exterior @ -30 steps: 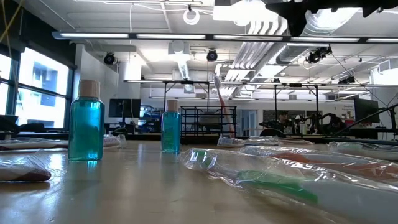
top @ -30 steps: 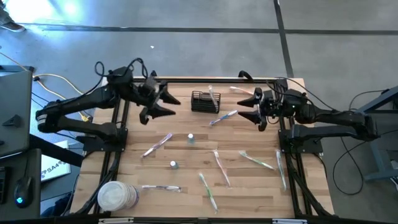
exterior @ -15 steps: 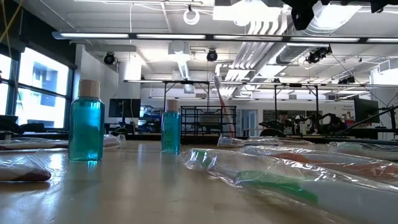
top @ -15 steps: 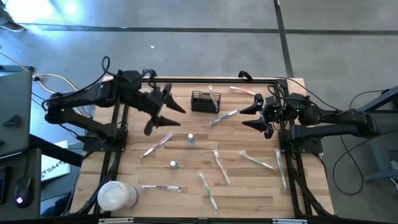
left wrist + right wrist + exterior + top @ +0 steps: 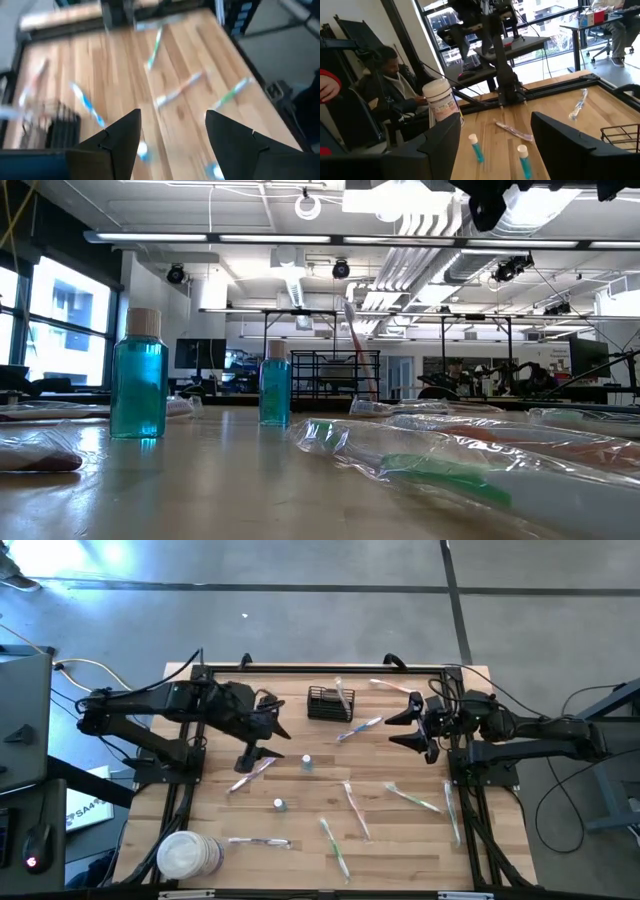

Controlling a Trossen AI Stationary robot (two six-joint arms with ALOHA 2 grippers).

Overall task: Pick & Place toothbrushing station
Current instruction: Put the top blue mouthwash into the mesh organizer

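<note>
The left gripper [image 5: 262, 732] hangs above the table [image 5: 400, 840] with its fingers spread wide and nothing between them, just left of the small black wire-mesh basket [image 5: 323, 703]. Both fingertips point toward the middle of the table, with a wrapped toothbrush [image 5: 252, 772] lying on the wood below the nearer one. In the left wrist view the two dark fingers [image 5: 121, 140] frame the boards well apart, with the basket [image 5: 59, 131] off to one side.

The right gripper [image 5: 409, 723] waits on the other side of the basket, likewise released and empty, near the right rail.

The basket stands upright near the far edge, between the two grippers, touched by neither, with a toothbrush [image 5: 343, 695] leaning in it. Two small blue bottles [image 5: 307, 762] stand nearer the middle, a white tub [image 5: 186, 855] at the near left corner.

In the right wrist view a seated person [image 5: 390, 80] shows beyond the table.
</note>
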